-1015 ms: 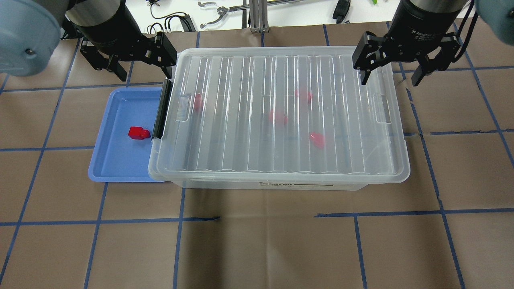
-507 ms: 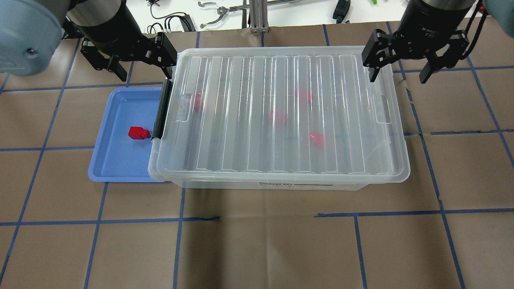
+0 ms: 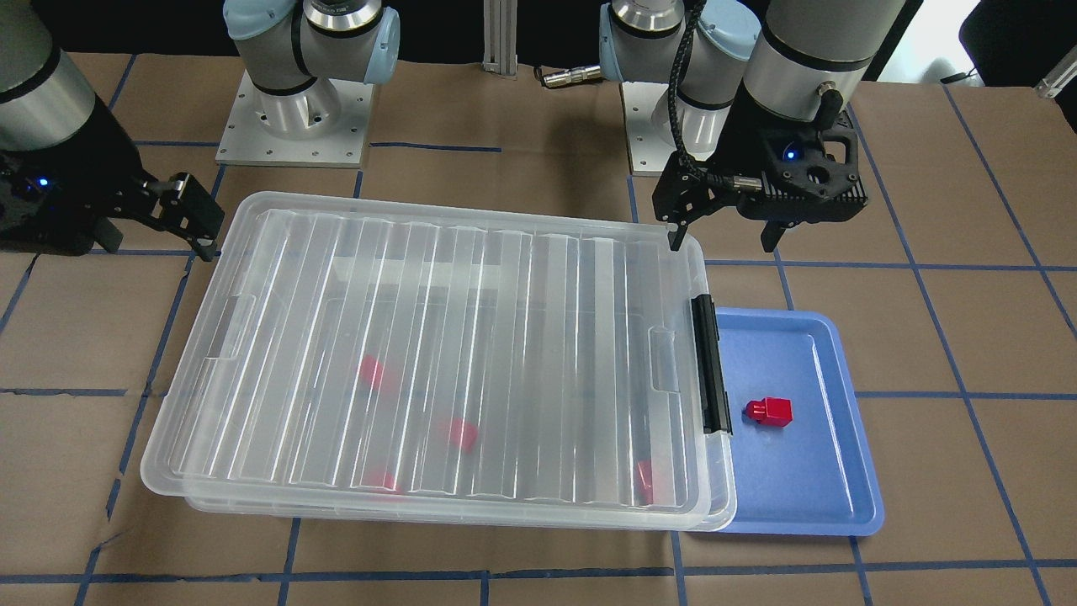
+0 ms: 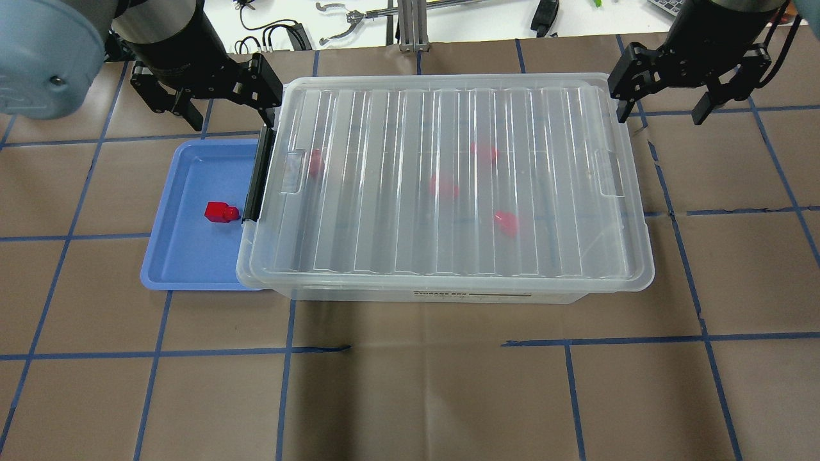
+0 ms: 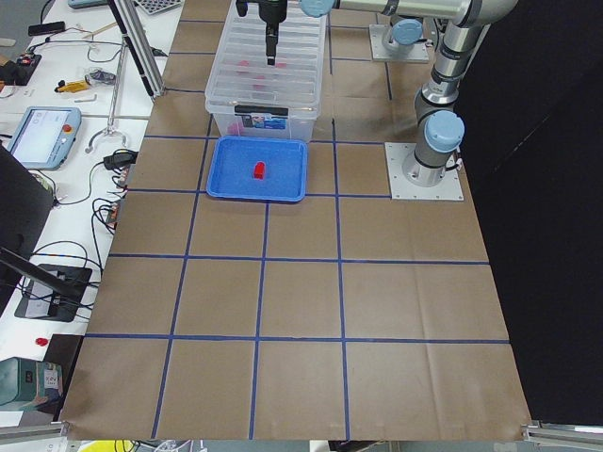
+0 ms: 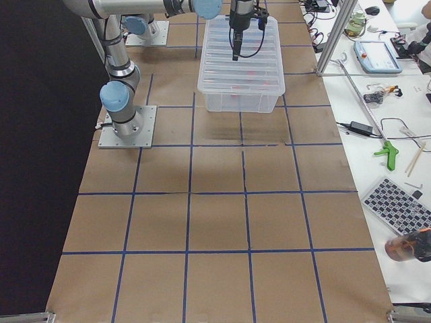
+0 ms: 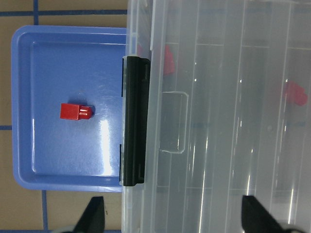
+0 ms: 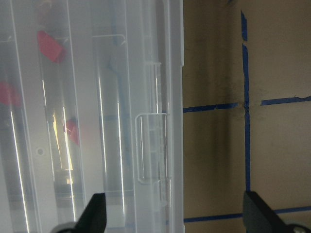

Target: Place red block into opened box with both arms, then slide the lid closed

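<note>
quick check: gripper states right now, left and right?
Left gripper: open, holding nothing.
Right gripper: open, holding nothing.

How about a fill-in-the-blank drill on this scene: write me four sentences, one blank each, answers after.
The large clear ribbed plastic lid lies over the shallow clear plastic box, so the box is ____. Through the lid, ____ small red plastic blocks show inside. One more red block lies on the shallow tray coloured ____. The left hand and right hand are both ____, gripping nothing.
Answers: closed; four; blue; open.
</note>
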